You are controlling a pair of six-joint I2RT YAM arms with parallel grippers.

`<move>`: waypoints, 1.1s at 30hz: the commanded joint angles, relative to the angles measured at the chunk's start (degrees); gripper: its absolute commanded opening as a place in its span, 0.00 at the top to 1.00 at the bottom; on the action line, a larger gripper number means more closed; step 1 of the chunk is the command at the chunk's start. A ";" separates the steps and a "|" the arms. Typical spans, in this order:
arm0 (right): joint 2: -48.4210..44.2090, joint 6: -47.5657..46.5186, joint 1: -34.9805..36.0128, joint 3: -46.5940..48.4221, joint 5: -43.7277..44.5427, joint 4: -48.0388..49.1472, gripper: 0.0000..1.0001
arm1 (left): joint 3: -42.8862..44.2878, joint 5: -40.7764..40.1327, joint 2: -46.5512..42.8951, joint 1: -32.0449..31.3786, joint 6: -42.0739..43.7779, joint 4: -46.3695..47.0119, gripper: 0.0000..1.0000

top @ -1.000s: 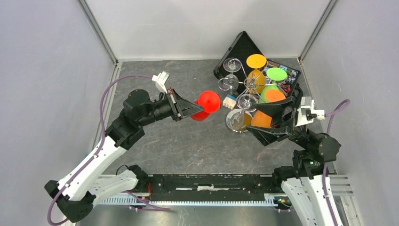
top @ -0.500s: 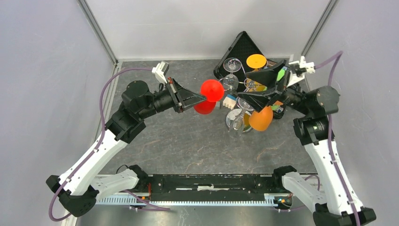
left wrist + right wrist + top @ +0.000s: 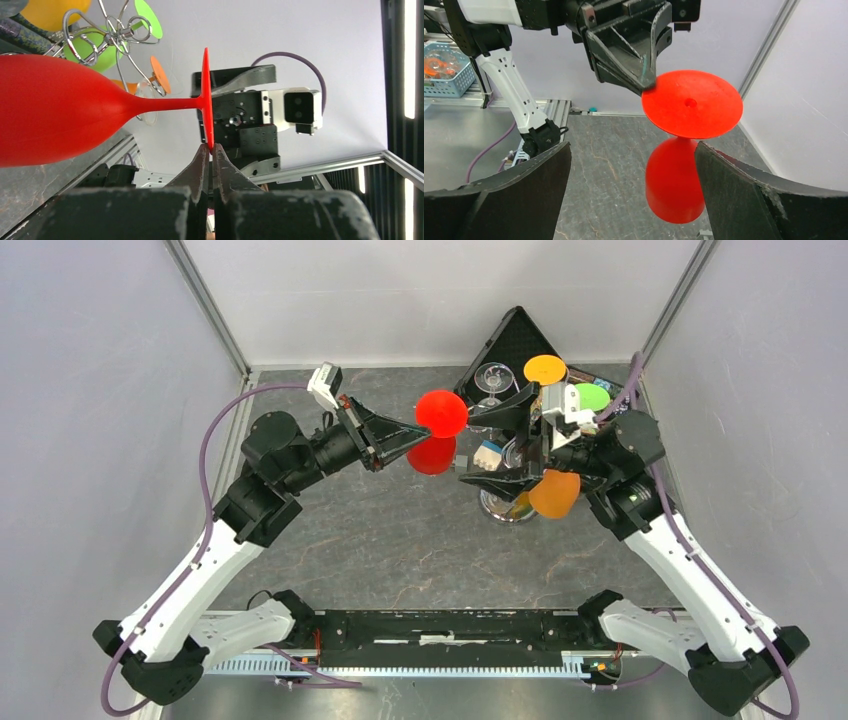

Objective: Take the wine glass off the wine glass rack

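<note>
Glass (image 3: 65, 120) hangs bowl-down beside the rack (image 3: 95, 42), clear of it; left tool (image 3: 210, 148) pinches its foot rim; right tool (image 3: 633, 150) gapes wide; best hold that thin pinch level.

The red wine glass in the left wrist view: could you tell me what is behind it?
The wire rack, green glass and orange glass, and the right arm's camera; the red glass hides the rack's remainder.
</note>
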 commanded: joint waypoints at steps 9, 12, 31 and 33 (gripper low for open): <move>5.45 -0.59 5.41 0.35 7.95 11.95 0.07 | 1.59 -0.19 -2.02 0.13 -3.82 5.40 0.98; 6.81 1.49 6.05 0.29 9.78 14.84 0.14 | 0.94 -0.13 -2.37 0.13 -4.37 5.94 0.98; 10.86 7.56 9.67 -0.95 14.04 26.39 0.42 | -0.52 -0.09 -4.53 0.13 -6.65 7.82 0.98; 11.51 7.54 10.09 -0.39 14.30 26.14 0.46 | -0.61 -0.04 -4.70 0.13 -6.63 7.75 0.98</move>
